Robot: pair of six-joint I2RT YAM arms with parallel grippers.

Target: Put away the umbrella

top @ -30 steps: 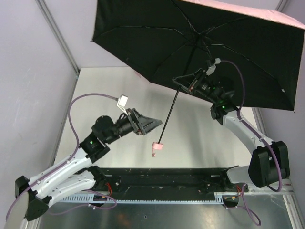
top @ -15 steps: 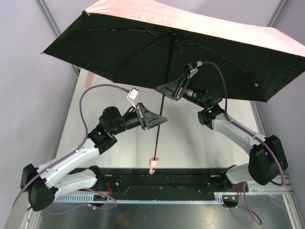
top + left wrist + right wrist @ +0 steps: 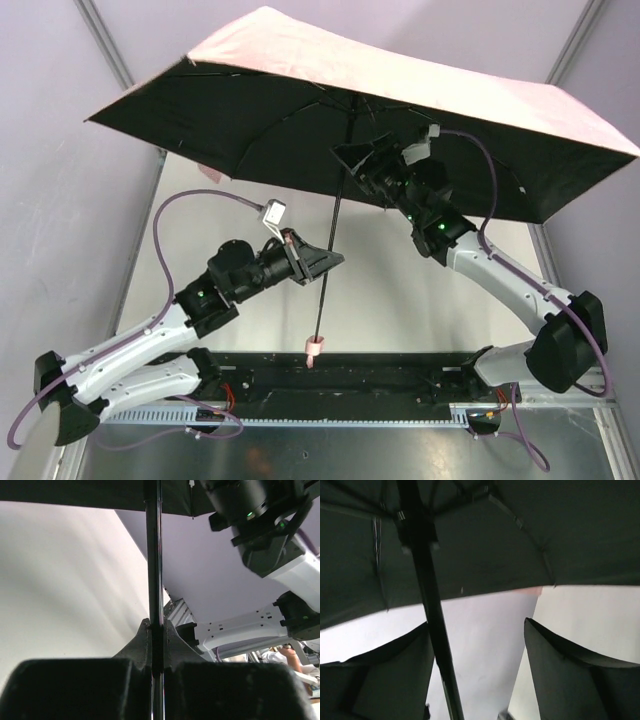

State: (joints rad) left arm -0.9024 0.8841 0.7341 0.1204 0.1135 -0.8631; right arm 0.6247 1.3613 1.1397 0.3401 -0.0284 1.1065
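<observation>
Seemingly mid-handover, the left gripper (image 3: 157,630) clamped the shaft (image 3: 154,555) of the open umbrella (image 3: 400,95); the right gripper (image 3: 476,625) stood wide around it; next, the umbrella needed collapsing.

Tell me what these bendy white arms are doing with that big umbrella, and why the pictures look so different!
They are two robot arms bolted to the edge of a table. The wide picture comes from a camera high up behind them. The other two come from little cameras on each arm's wrist, looking past its own claw. The umbrella is open, pink on top and black underneath. The left claw is shut on its thin black shaft and holds it up. The right claw is open, high up under the black underside. The shaft runs beside one finger but is not squeezed. The small pink handle hangs at the bottom.
</observation>
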